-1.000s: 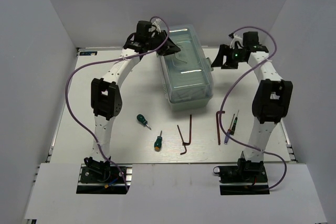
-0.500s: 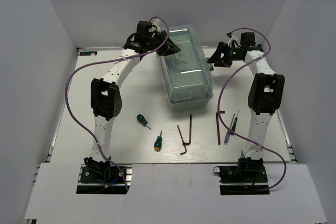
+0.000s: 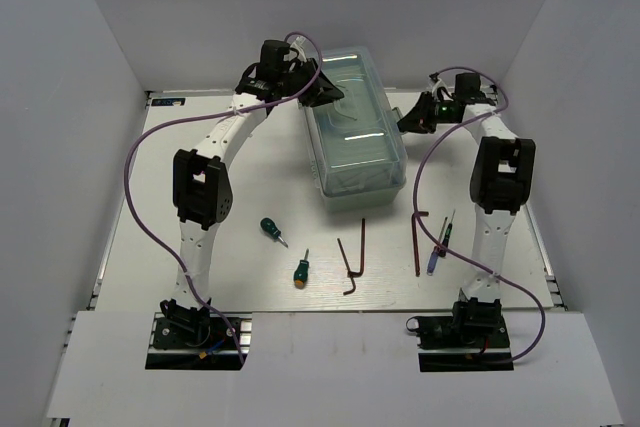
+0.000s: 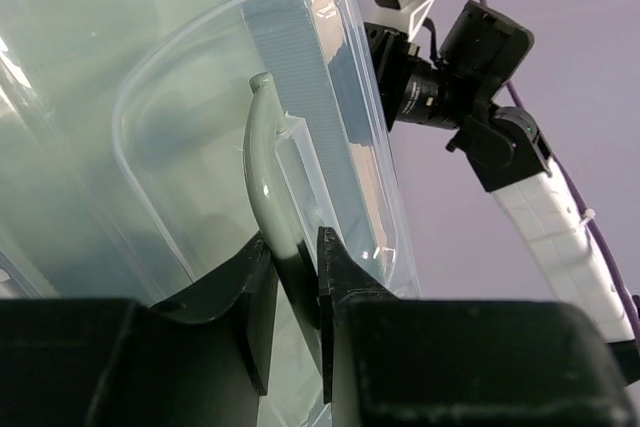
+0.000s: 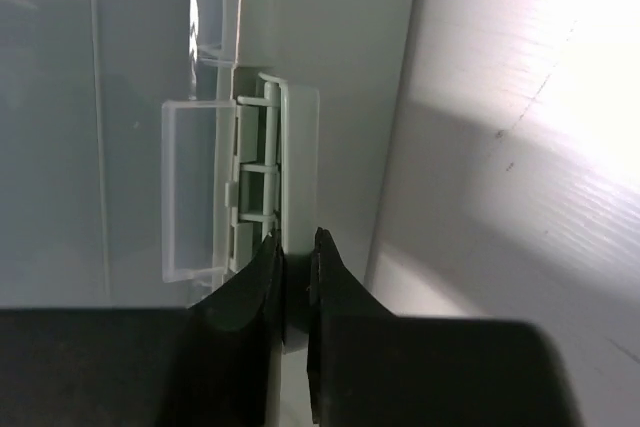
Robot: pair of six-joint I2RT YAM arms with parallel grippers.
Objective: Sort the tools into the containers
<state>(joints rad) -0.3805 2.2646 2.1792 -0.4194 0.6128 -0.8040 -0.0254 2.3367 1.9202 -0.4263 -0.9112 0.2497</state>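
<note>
- The closed toolbox (image 3: 355,137) stood at the middle of the table's (image 3: 240,187) far edge.
- The left gripper (image 4: 295,259) was clenched on its pale green handle (image 4: 262,172).
- The right gripper (image 5: 295,247) was pinched on the latch (image 5: 290,147) on its right side.
- Two green-handled screwdrivers (image 3: 272,230), three hex keys (image 3: 350,265) and two precision screwdrivers (image 3: 440,244) lay loose toward the near edge.

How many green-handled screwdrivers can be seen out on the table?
2. One screwdriver lies in front of the toolbox, to its left; the other lies lower in the top view, right of the first. The toolbox's cloudy lid could hide more.
</note>
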